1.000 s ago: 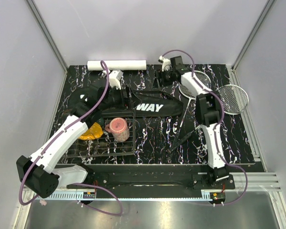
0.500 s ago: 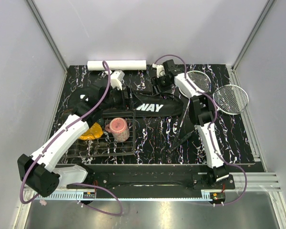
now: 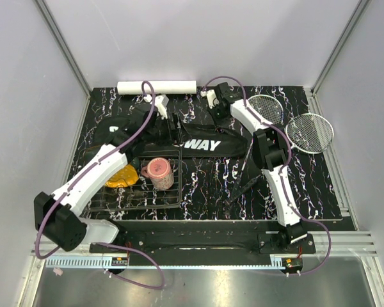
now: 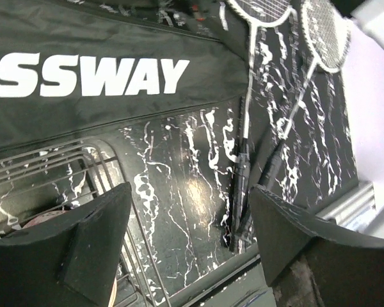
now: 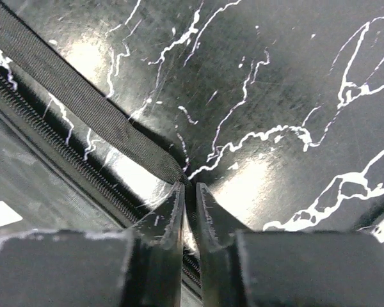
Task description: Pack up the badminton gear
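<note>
The long black bag [image 3: 205, 144] lies across the middle of the table; its white lettering [image 4: 102, 77] shows at the upper left of the left wrist view. Two white-strung rackets [image 3: 267, 109] [image 3: 310, 131] rest at the right, and their dark handles [image 4: 242, 185] run toward the front edge. A white tube [image 3: 157, 86] lies along the back wall. My left gripper [image 3: 171, 126] [image 4: 189, 236] hovers open over the bag's left part, holding nothing. My right gripper [image 3: 213, 110] [image 5: 189, 187] sits at the bag's far edge. Its jaws are pressed together on the bag's woven black strap [image 5: 83, 109], beside the zipper [image 5: 45, 147].
A wire basket [image 3: 141, 198] stands at the front left. It holds a pink cup [image 3: 159, 171], and a yellow-black object [image 3: 121, 176] lies at its left side. Grey walls close the table in on three sides.
My right arm has swung left to the bag's far edge and its jaws have closed on the strap. The left arm has shifted a little to the right over the bag.
</note>
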### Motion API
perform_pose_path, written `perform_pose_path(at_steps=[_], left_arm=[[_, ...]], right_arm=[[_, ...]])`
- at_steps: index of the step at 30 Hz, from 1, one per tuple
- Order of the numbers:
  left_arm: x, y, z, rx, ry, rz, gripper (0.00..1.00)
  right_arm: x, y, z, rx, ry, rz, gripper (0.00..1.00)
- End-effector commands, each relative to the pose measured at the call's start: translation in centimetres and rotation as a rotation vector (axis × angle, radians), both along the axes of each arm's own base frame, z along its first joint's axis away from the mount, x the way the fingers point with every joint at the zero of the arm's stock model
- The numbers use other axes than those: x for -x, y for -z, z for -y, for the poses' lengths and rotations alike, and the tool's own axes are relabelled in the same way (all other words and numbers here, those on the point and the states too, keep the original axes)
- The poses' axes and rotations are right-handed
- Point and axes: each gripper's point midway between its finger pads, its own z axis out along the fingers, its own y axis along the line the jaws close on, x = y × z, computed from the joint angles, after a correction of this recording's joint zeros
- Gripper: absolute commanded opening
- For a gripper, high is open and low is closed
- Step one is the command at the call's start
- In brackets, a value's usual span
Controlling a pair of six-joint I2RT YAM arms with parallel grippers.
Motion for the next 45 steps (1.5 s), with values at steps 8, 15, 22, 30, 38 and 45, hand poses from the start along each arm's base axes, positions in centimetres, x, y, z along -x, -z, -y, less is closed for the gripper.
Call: perform_pose_path(at_steps=[8, 15, 22, 30, 38, 45], left_arm=[[-6.0, -1.0, 0.3, 0.148, -0.348, -0.267, 0.84], [-11.2, -0.3, 4.2, 0.383, -0.416, -0.510, 0.91], [-14.8, 2.9, 8.0, 0.496, -0.432, -0.667, 0.91], [-17.3, 4.3, 11.1, 0.504, -0.404, -0.610, 0.81], [-17.9, 0.2, 11.4, 0.545, -0.219, -0.320, 0.19], [-14.4, -2.2, 11.4, 0.628, -0.113, -0.296, 0.73]], right_arm=[[-2.3, -16.5, 0.9, -0.122, 0.176, 0.294, 0.00], [3.7, -21.9, -0.2, -0.342, 0.166, 0.326, 0.00], [9.5, -24.7, 0.2, -0.475, 0.137, 0.348, 0.00], [14.8, -26.8, 0.0, -0.553, 0.088, 0.372, 0.00], [19.2, -26.9, 0.6, -0.623, 0.090, 0.322, 0.00], [19.6, -27.2, 1.7, -0.632, 0.173, 0.339, 0.00]])
